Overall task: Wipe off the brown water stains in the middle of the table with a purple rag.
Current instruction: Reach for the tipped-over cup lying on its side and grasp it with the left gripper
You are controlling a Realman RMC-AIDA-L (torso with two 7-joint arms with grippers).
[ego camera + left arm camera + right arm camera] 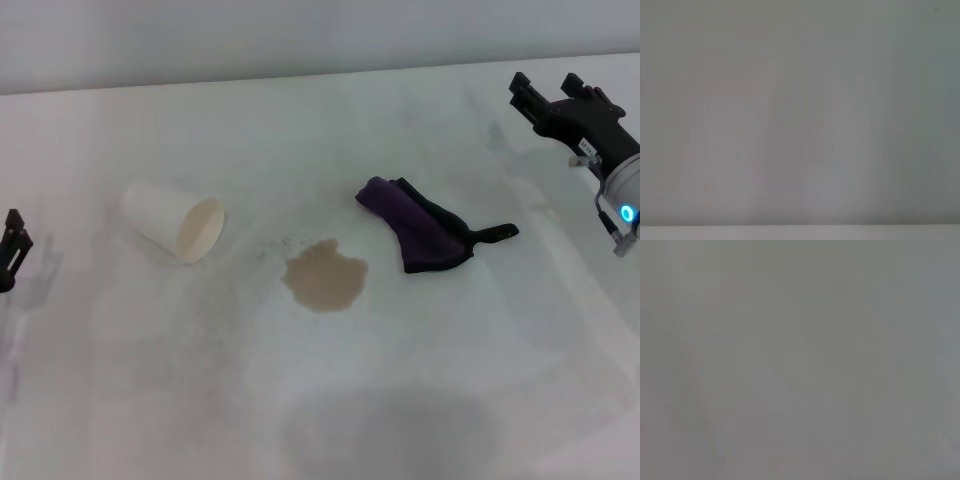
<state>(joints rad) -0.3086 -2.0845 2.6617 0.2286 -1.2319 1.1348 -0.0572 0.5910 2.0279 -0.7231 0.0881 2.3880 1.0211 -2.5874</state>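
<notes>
head view. the purple rag (418, 232) lies crumpled on the white surface (480, 380), just beside the brown water stains (325, 275) on the robot's right, apart from them. a tipped paper cup (174, 221) lies to the stains' left. the right tool (546, 92) hovers beyond the rag, prongs spread and empty; the left tool (12, 245) sits at the edge, its state cannot be told. the rag is judged soft, light and limp; the bunched middle offers the surest hold, not its thin black tail (495, 233). no writing is legible.
</notes>
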